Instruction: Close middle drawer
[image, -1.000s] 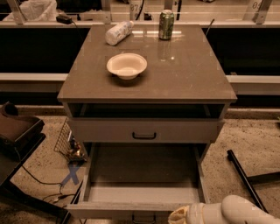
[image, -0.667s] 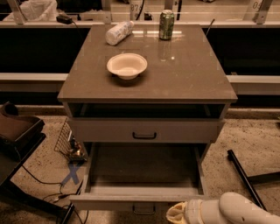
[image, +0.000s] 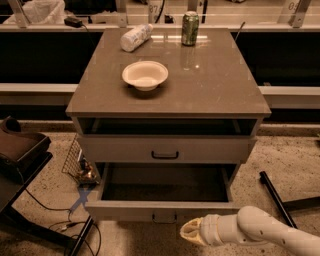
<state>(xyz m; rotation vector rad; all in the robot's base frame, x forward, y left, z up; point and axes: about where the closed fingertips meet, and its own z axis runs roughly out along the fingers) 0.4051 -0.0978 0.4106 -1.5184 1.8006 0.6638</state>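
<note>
While pulled out, middle drawer (image: 165, 207) lengthwise twelve-to-six, handle (image: 164, 218) facing six; gripper (image: 192, 233) at five o'clock, near its front. Spread or pressed together: pressed together.

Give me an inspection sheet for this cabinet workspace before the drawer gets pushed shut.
Surface: grey cabinet top, carrying three items.
Job's things: middle drawer pulled out, nothing seen inside, small dark handle on its front panel.
Clutter: white bowl, bottle lying on its side, green can upright.
Grippers: gripper low in front of the drawer's front panel, right of the handle; contact cannot be told.
Cables: black cables on the floor at left.
Surroundings: wire basket beside the cabinet, blue tape cross, black bar on the floor.
</note>
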